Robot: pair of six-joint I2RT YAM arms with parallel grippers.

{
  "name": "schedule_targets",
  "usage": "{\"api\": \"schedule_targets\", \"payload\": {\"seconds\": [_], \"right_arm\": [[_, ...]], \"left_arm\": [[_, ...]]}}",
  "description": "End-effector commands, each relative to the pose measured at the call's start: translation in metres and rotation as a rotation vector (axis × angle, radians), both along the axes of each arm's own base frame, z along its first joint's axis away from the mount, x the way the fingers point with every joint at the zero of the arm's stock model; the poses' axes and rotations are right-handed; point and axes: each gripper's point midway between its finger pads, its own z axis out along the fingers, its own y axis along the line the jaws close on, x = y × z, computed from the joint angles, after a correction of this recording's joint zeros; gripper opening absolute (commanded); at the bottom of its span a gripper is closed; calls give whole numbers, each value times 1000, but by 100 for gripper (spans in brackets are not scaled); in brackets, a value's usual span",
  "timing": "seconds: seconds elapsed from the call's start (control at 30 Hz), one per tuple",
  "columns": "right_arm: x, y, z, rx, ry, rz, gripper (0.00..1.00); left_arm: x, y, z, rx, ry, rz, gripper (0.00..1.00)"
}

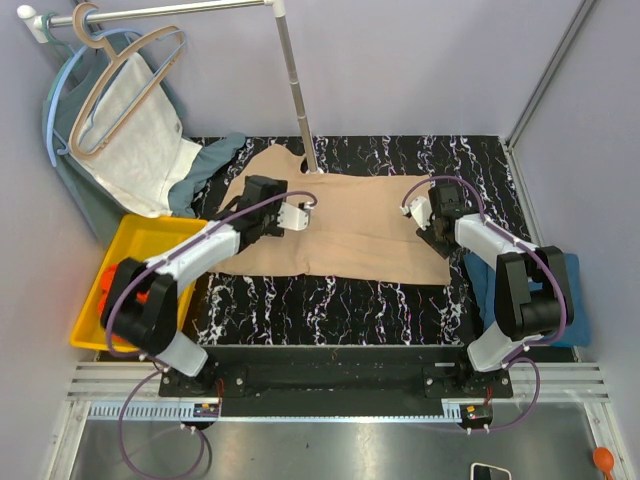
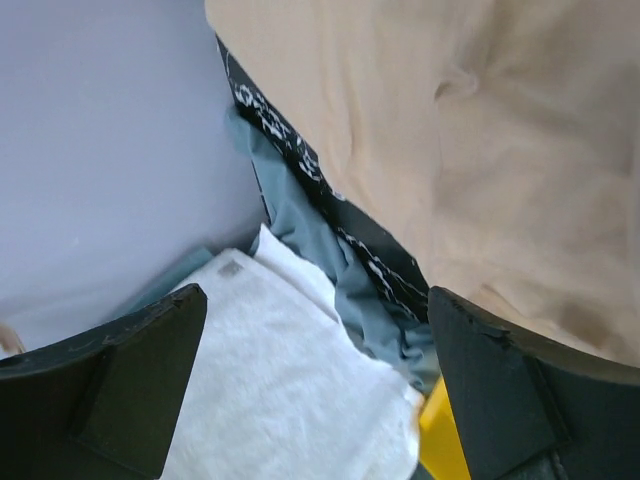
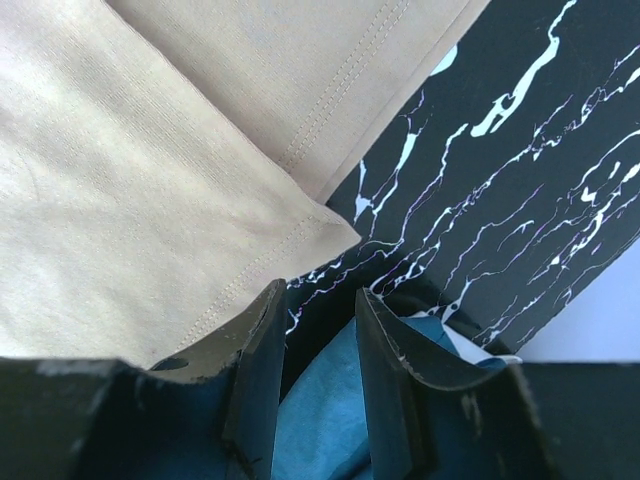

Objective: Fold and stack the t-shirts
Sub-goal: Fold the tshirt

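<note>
The beige-tan t-shirt (image 1: pixel 350 225) lies spread flat on the black marbled table (image 1: pixel 330 300). My left gripper (image 1: pixel 299 212) hovers over its left part, open and empty. The left wrist view (image 2: pixel 315 300) shows its wide-apart fingers and the shirt (image 2: pixel 480 130) at upper right. My right gripper (image 1: pixel 432 233) is at the shirt's right edge. Its fingers (image 3: pixel 318 292) stand slightly apart with nothing between them, just past a hemmed corner of the shirt (image 3: pixel 130 180). The dark teal-blue shirt (image 1: pixel 578 290) lies right of the table and shows under the right fingers (image 3: pixel 320 420). The orange-red shirt (image 1: pixel 108 290) sits in the yellow bin.
A yellow bin (image 1: pixel 140 235) stands off the table's left edge. A white cloth (image 1: pixel 140 140) and hangers hang from a rail at back left, and its pole (image 1: pixel 297 90) stands at the table's far edge. A grey-green garment (image 1: pixel 215 160) lies by the bin.
</note>
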Motion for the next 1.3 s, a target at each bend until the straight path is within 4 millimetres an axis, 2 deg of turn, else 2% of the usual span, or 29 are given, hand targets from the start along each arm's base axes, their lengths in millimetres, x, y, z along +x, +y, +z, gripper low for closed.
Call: {"api": "schedule_targets", "payload": {"seconds": [0.0,0.07,0.1,0.13,0.33,0.5,0.77,0.97,1.1,1.27], "right_arm": [[13,9,24,73,-92,-17,42],[13,16,26,108,-86,-9,43],[15,18,29,120,-89,-11,43],[15,20,29,133,-87,-10,43],[15,27,28,166,-67,2,44],[17,31,15,171,-30,8,44],[18,35,3,180,3,28,44],[19,35,-8,170,26,49,44],[15,33,-16,154,53,62,44],[5,24,-25,100,76,83,44]], "left_arm": [[-39,9,-2,-76,43,10,99],[-58,13,-19,-86,108,11,99],[-65,15,-18,-97,114,11,99],[-76,19,-30,-95,149,16,99],[-100,25,-48,-134,194,33,99],[-103,25,-67,-127,234,40,99],[-93,23,-94,-106,283,52,99],[-101,30,-113,-69,324,61,99],[-110,36,-120,-44,340,57,99],[-115,39,-116,-32,340,53,99]]}}
